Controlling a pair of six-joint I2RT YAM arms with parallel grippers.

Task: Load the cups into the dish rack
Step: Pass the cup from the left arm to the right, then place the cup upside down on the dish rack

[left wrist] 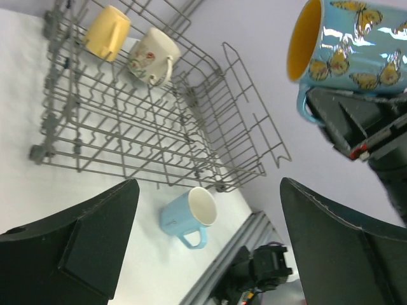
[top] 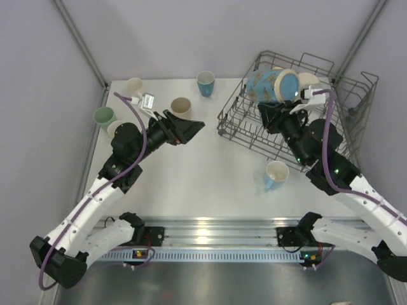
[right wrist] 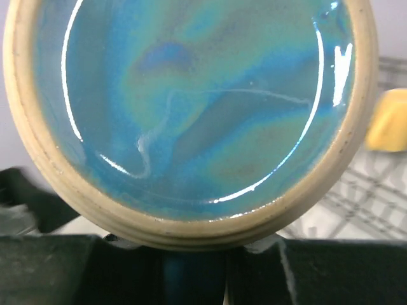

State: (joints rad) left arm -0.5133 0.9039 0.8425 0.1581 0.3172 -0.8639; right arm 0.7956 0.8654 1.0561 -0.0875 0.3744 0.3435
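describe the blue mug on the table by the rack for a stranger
Find the large grey wire dish rack on the right. Just off its near edge sits a light blue ceramic mug, white inside. Unlike the butterfly-patterned blue mug held over the rack, it is plain.

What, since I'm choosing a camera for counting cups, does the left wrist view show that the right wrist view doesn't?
Only left wrist: a cream floral mug in the dish rack, a light blue mug standing on the table. Only right wrist: the butterfly mug from beneath, glossy blue underside filling the frame. Both: butterfly mug, yellow cup, rack wires.
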